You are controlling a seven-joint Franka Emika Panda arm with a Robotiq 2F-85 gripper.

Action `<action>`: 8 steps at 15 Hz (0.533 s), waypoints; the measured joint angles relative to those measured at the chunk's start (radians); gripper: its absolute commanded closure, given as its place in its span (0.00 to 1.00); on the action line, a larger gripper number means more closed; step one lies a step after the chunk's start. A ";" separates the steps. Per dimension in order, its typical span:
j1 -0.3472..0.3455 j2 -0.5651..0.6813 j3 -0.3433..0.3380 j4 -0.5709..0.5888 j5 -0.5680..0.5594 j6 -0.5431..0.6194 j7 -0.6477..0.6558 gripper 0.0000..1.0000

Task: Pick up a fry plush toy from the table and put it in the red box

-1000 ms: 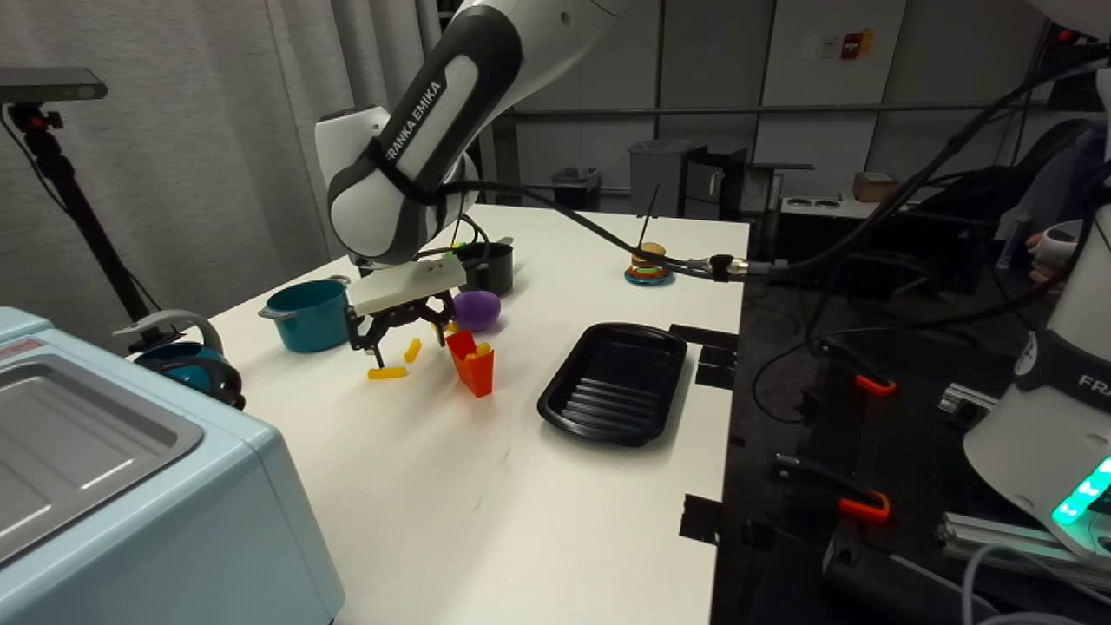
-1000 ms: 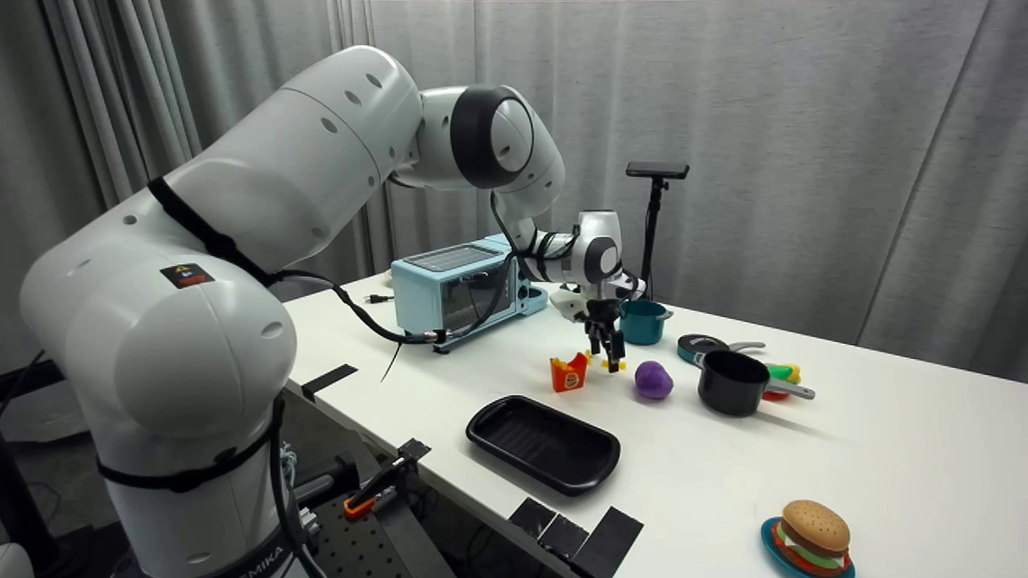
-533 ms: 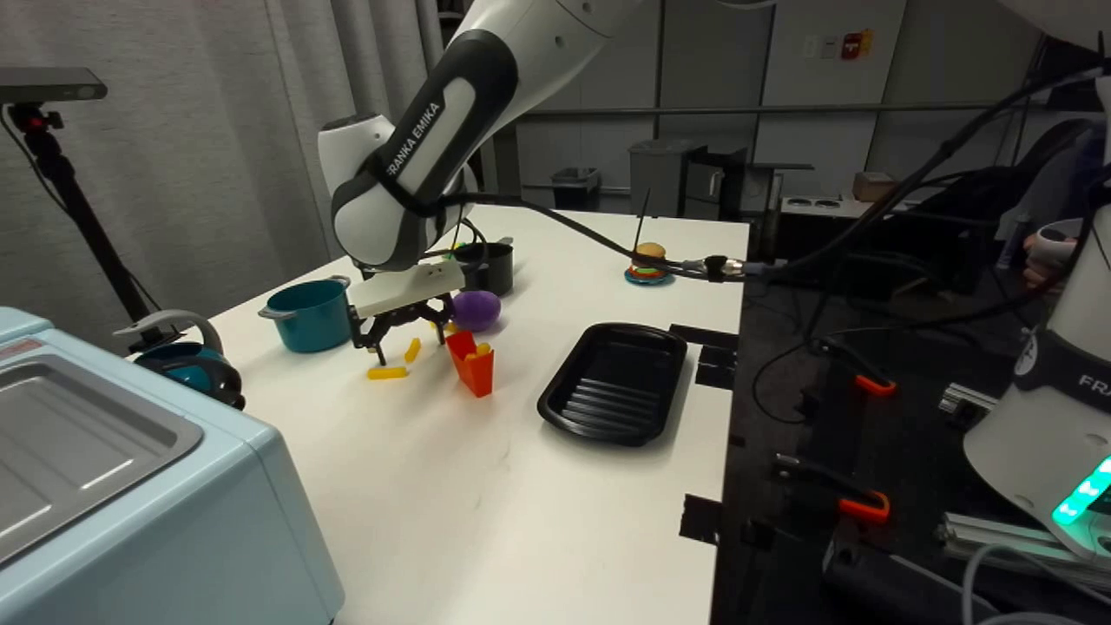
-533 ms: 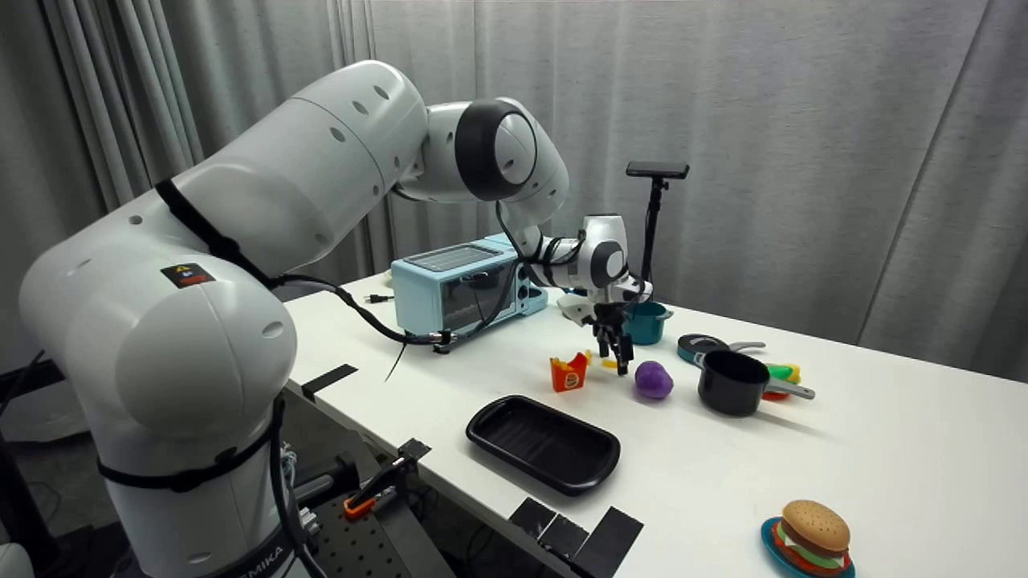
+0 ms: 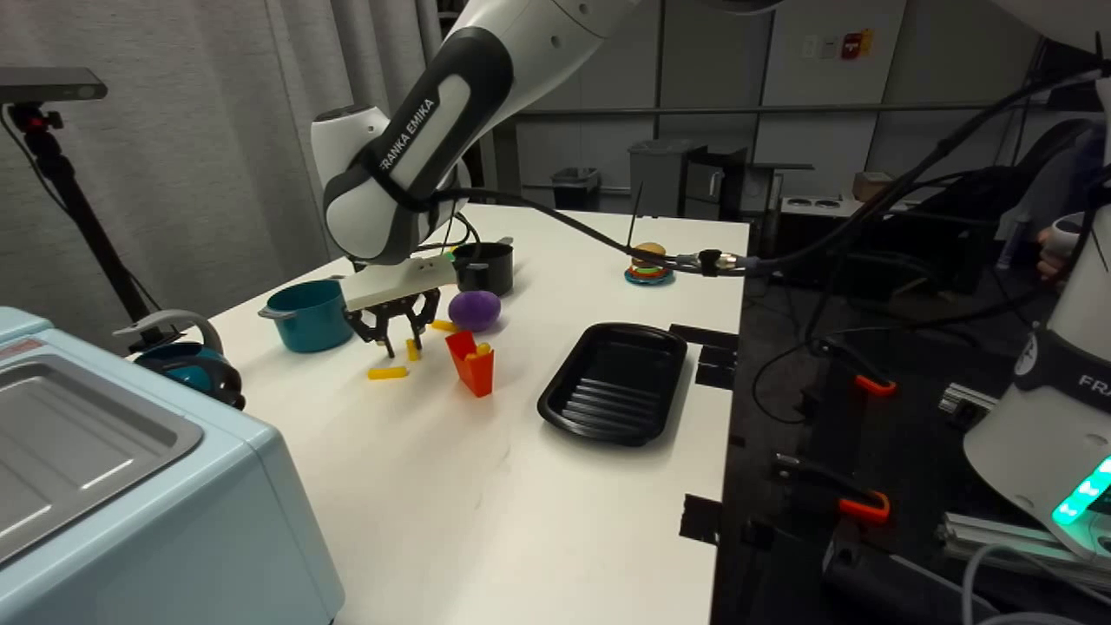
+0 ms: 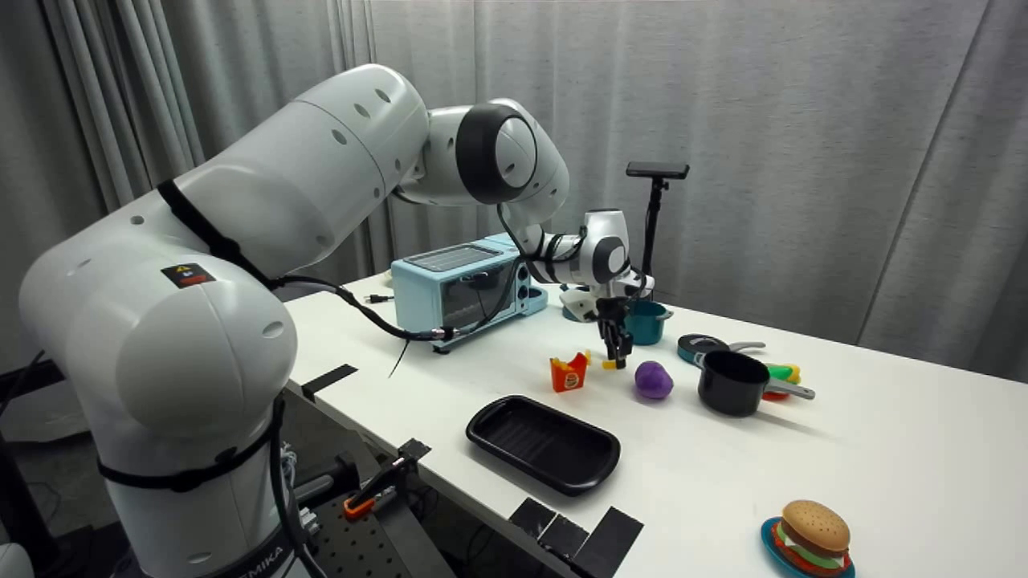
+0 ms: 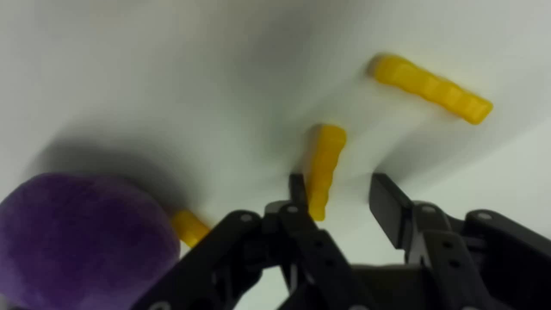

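On the white tabletop (image 6: 707, 474), the fry plush toy (image 7: 326, 168) lies between your fingers (image 7: 387, 206) as the wrist view shows them: they stand apart, with the toy much closer to one than the other, and you cannot tell whether it touches. A second yellow stick (image 7: 432, 88) lies outside the fingers, and a third stick (image 7: 189, 228), partly hidden, lies just beside the purple item (image 7: 86, 241). Near your fingers in both exterior views, the red box (image 6: 569, 375) stands upright, yellow pieces (image 5: 481, 349) showing at its mouth. The black tray (image 6: 546, 441) lies apart from the red box, nearer the tabletop's taped edge.
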 measured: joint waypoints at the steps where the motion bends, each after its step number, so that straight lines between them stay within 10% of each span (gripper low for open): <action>1: 0.001 0.000 0.000 0.003 0.000 0.000 0.002 0.95; 8: 0.002 -0.004 -0.009 0.004 -0.001 0.001 0.006 0.96</action>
